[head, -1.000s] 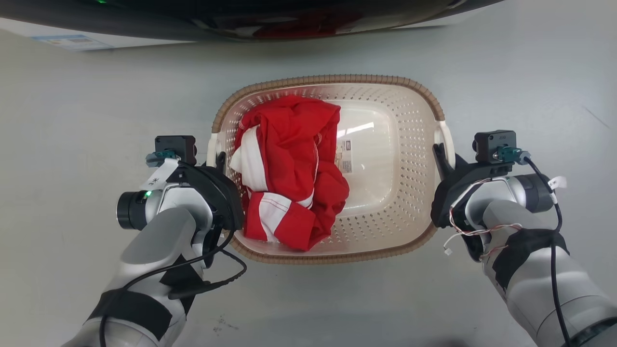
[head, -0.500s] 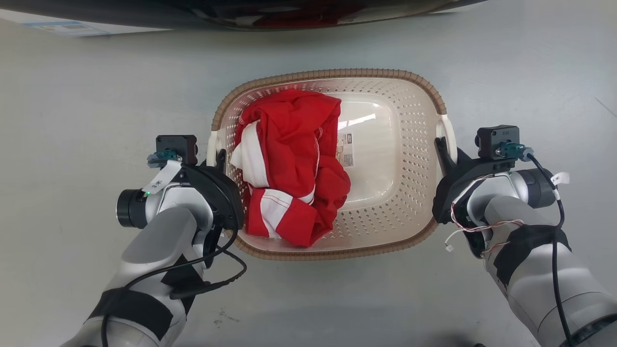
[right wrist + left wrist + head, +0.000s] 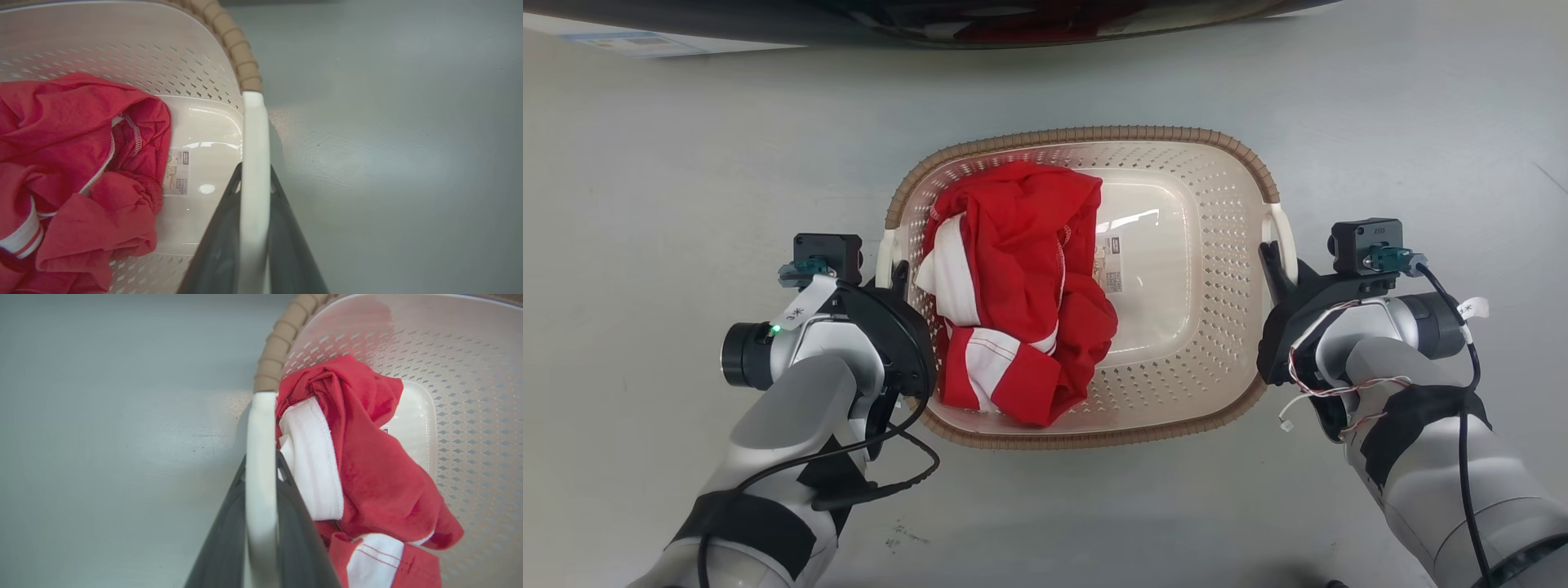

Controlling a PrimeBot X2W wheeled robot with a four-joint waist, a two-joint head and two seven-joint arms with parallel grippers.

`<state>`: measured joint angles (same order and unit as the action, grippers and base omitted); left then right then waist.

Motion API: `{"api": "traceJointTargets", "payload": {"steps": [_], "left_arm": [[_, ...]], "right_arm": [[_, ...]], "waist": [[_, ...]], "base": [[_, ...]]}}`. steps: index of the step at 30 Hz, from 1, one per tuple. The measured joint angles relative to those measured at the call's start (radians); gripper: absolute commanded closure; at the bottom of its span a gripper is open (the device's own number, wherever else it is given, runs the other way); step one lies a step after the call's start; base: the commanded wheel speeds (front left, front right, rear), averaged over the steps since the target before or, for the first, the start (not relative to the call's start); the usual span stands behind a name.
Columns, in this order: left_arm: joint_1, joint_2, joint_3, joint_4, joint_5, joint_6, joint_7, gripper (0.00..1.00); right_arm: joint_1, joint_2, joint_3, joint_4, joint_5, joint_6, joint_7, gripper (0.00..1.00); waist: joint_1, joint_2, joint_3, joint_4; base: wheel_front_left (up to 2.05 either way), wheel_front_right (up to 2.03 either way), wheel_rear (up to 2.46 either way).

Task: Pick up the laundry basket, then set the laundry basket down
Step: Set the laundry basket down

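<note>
Basket [image 3: 1217, 327] has dropped slightly in the head view since 0.5 s ago. Left tool [image 3: 897, 273] pinches its left handle [image 3: 259, 457], right tool [image 3: 1270, 261] its right handle [image 3: 254, 163]. Long axis spans both tools, equally near, over the floor [image 3: 686, 163]; contact cannot be told.

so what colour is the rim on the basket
Tan brown rim, ribbed like weave, on a cream basket. Shows best in the head view.
</note>
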<state>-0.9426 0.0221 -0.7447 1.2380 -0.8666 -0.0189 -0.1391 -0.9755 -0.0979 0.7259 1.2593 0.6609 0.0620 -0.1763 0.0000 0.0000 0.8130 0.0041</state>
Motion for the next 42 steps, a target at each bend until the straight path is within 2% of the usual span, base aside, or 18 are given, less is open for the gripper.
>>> {"api": "traceJointTargets", "payload": {"steps": [22, 23, 24, 25, 26, 42], "left_arm": [[0.001, 0.004, -0.026, -0.012, -0.011, 0.001, 0.018, 1.00], [0.001, 0.006, -0.037, -0.012, -0.010, 0.000, 0.021, 1.00], [0.001, 0.007, -0.043, -0.013, -0.009, -0.003, 0.023, 0.97], [0.001, 0.007, -0.045, -0.014, -0.008, -0.005, 0.023, 0.55], [0.001, 0.008, -0.047, -0.017, -0.008, -0.008, 0.023, 0.00], [0.009, 0.009, -0.044, -0.024, -0.047, -0.015, 0.005, 0.00]], "right_arm": [[0.000, 0.001, 0.006, 0.011, 0.000, 0.017, 0.018, 1.00], [0.000, 0.001, 0.009, 0.011, 0.000, 0.017, 0.017, 0.93], [0.000, 0.000, 0.011, 0.012, 0.000, 0.018, 0.017, 0.58], [0.000, 0.000, 0.013, 0.012, 0.000, 0.019, 0.017, 0.21], [0.000, 0.000, 0.016, 0.015, 0.000, 0.022, 0.017, 0.00], [0.001, 0.001, 0.020, 0.015, 0.000, 0.043, -0.020, 0.00]], "waist": [[0.0000, 0.0000, 0.006, -0.002], [0.0000, 0.0000, 0.005, -0.002], [0.0000, 0.0000, 0.004, -0.002], [0.0000, 0.0000, 0.003, -0.001], [0.0000, 0.0000, 0.003, -0.001], [0.0000, 0.0000, -0.047, -0.002]], "base": [[0.00, 0.00, 0.00], [0.00, 0.00, 0.00], [0.00, 0.00, 0.00], [0.00, 0.00, 0.00], [0.00, 0.00, 0.00], [0.00, 0.00, 0.00]]}}
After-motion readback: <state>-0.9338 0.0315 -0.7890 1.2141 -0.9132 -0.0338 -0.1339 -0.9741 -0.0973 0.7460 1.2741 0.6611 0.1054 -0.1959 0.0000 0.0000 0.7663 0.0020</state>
